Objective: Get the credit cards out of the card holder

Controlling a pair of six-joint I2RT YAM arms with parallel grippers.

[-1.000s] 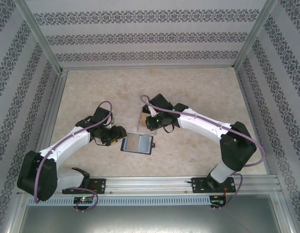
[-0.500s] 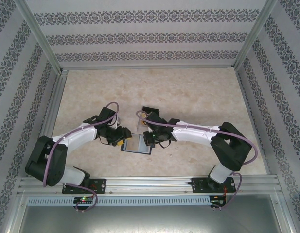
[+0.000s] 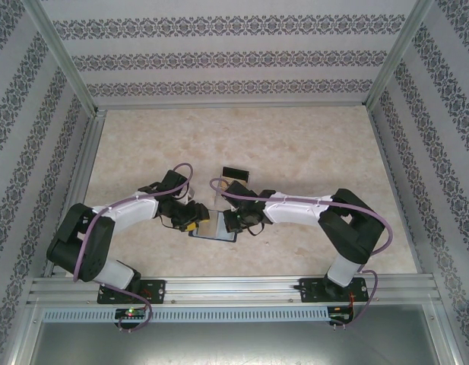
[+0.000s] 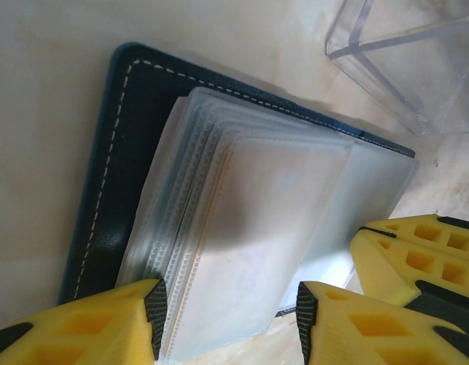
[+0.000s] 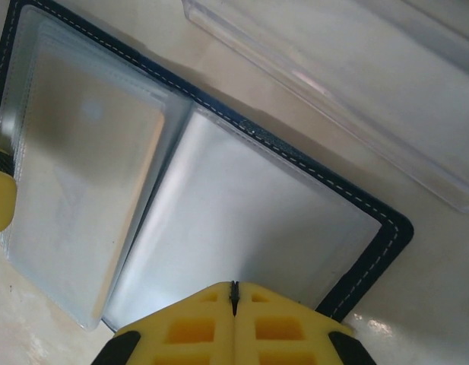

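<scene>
Card holder (image 4: 105, 190) lies open – left tool (image 4: 230, 323) part-open astride clear sleeves (image 4: 249, 220) – right tool (image 5: 234, 296) pinched shut at holder's edge

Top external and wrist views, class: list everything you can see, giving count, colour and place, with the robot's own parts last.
card holder: one, dark navy, lying open on the table between the two arms' tips.
sleeves: a stack, clear, inside the card holder.
acrylic stand: one, clear, just beyond the card holder.
black card: one, black, farther back, near the acrylic stand.
table: one, beige marbled.
left arm: one, white and black; yellow jaws apart astride the sleeves.
right arm: one, white and black; yellow jaws shut over the card holder's right half.
</scene>
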